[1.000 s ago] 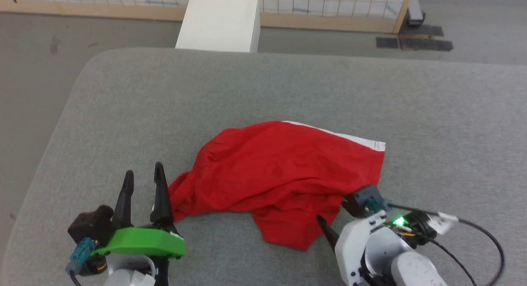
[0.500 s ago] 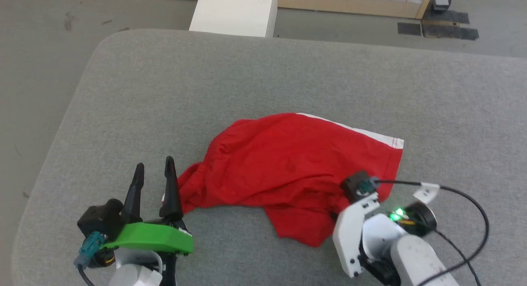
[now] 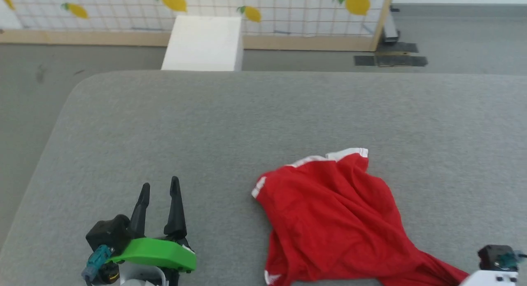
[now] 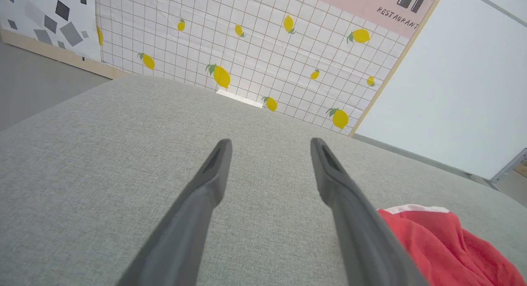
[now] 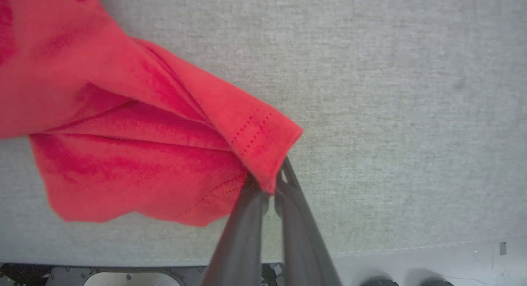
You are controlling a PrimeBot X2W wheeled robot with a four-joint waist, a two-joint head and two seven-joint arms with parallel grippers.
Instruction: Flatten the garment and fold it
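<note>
The shorts (image 3: pixel 337 220) are found bunched up on the near right part of the grey desk (image 3: pixel 206 125), definitely not flattened yet. White trim can be seen along the far edge and at the left corner, with plenty of creases across the red in between. One corner is stretched out toward the lower right of the head view, where the right wrist (image 3: pixel 494 273) is just caught at the frame's edge. From the right wrist cam it's pretty clear: the right jaws are clamped tight on a stitched hem of the shorts (image 5: pixel 144 133), the cloth pinched between the two dark fingers (image 5: pixel 243 236) and spread up and to the left over the desk (image 5: pixel 391 92), whose near edge is seen along the bottom. The left jaws are held wide apart with nothing between them, fingers (image 3: pixel 176 207) parked over the near left of the desk, a gap of bare desk kept between them and the shorts. In the left wrist view the fingers (image 4: pixel 206 195) are pointed at a lemon-print panel (image 4: pixel 288 51), with a bit of the shorts (image 4: pixel 432 244) seen low right. A white box (image 3: pixel 201 43) is seen on the floor behind the desk.
</note>
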